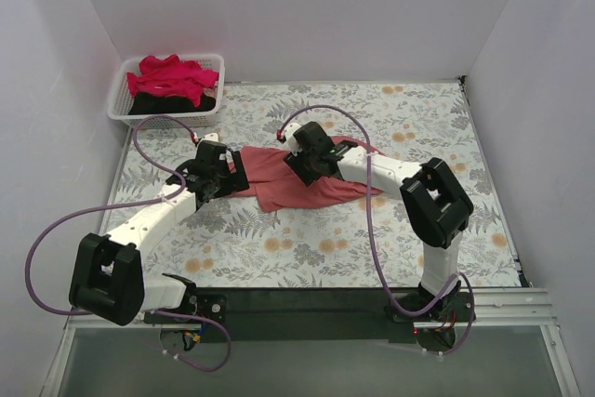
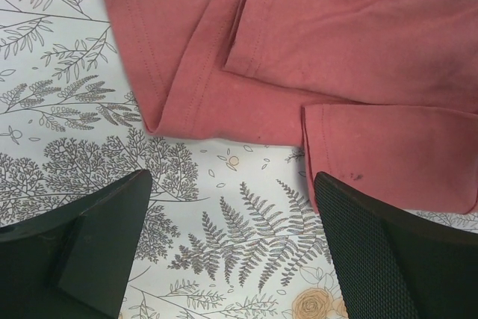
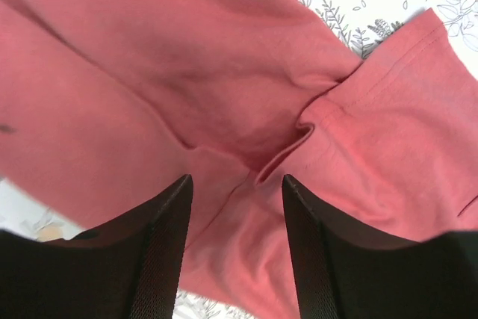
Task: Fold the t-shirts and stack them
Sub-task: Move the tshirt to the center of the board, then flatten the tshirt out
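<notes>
The dusty coral-red t-shirt lies crumpled and spread on the floral table between my two arms. My left gripper hovers at its left end. In the left wrist view the left gripper is open wide over bare tablecloth, with the shirt's sleeve and hem just ahead and its right finger by a hem corner. My right gripper is just above the shirt's middle. Its jaws stand apart above a raised fold of the coral cloth. A crimson-pink t-shirt and a black one lie in the basket.
The white slatted basket stands at the back left corner against the wall. White walls close in the table on the left, back and right. Purple cables loop from both arms over the tablecloth.
</notes>
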You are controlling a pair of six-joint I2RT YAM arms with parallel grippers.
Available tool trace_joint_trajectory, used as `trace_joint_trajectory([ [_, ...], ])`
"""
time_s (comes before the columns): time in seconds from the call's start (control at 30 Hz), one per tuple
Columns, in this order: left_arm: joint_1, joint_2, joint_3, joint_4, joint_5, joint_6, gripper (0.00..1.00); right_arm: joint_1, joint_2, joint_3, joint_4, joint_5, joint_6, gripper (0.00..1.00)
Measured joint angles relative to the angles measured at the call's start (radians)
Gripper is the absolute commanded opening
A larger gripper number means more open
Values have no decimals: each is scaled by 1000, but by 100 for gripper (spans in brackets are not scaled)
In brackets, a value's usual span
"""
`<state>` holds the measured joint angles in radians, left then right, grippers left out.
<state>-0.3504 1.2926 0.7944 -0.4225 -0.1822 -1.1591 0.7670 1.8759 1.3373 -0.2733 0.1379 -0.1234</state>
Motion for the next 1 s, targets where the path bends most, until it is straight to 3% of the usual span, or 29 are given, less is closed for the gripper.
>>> trace_joint_trajectory([
  [0.23,0,-32,-3,-3,-21,10,89,23,89,37,0,195,-58,41],
  [0.47,0,-38,-3,-3,-23,11,89,26,104,61,11,325,-117,4],
  [0.73,0,-38,-11,-3,-23,11,89,-22,112,118,13,351,-203,1],
  [0.97,0,-38,-16,-4,-21,11,87,-259,195,350,25,379,-209,2],
  [1.0,0,-38,-16,-4,-20,11,87,-308,218,400,31,387,-193,7],
])
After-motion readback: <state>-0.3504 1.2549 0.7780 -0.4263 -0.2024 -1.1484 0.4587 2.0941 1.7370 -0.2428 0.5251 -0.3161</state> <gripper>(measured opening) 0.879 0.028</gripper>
